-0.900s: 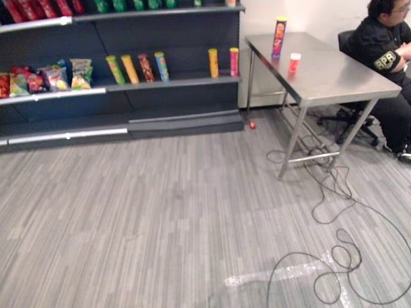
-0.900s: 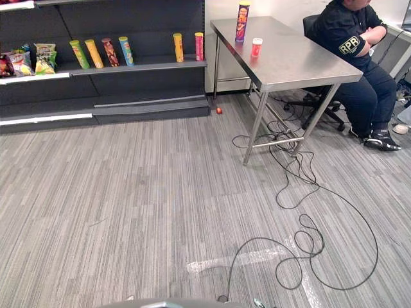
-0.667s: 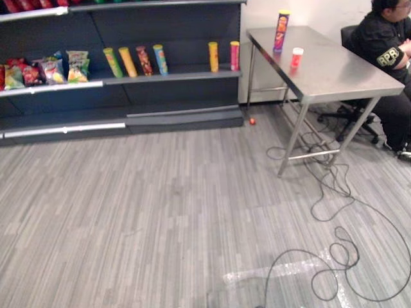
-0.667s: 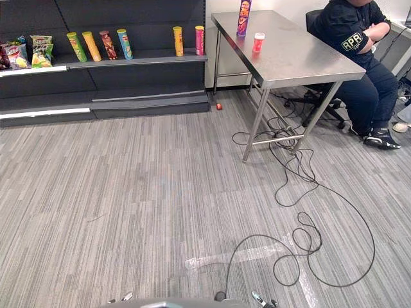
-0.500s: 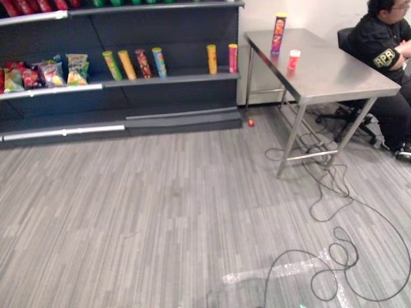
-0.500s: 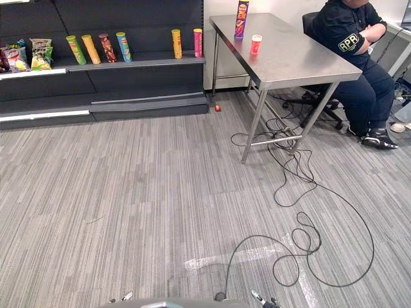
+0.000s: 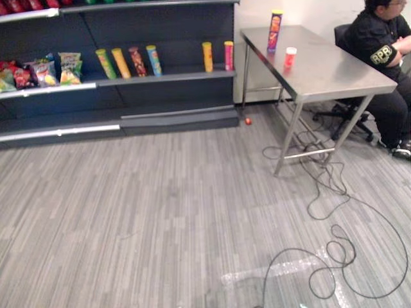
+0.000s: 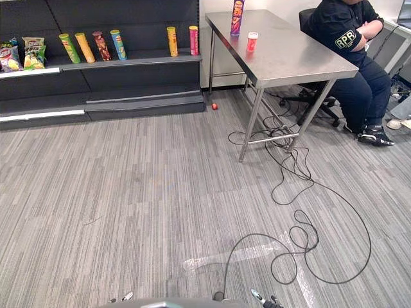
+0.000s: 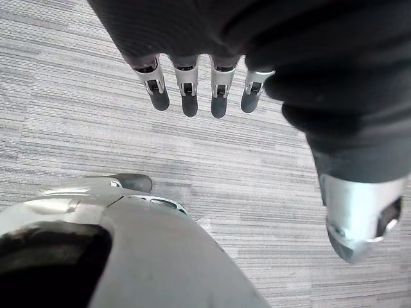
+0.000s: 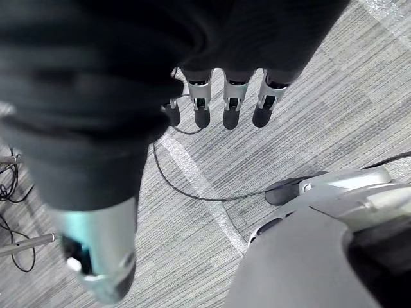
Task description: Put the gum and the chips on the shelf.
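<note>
A tall purple and red chips tube [image 7: 275, 30] stands upright at the far end of the steel table [image 7: 334, 77]. The gum, a small red tub with a white lid [image 7: 289, 57], stands on the table just nearer than the tube. The dark shelf unit [image 7: 160, 77] runs along the back wall left of the table. My left hand [image 9: 188, 80] hangs over the grey floor with straight fingers and holds nothing. My right hand [image 10: 231, 96] likewise hangs over the floor, its fingers straight and empty. Both hands are far from the table.
Several chip tubes [image 7: 128, 61] and snack bags [image 7: 67, 67] stand on the shelf's middle board. A person [image 7: 385, 48] sits at the table's right side. Black cables [image 7: 334, 256] loop on the floor below the table. A small red ball [image 7: 248, 120] lies by the shelf's foot.
The camera has swayed, so the whole picture has shifted a little. The tube, the gum and the table stand where they were.
</note>
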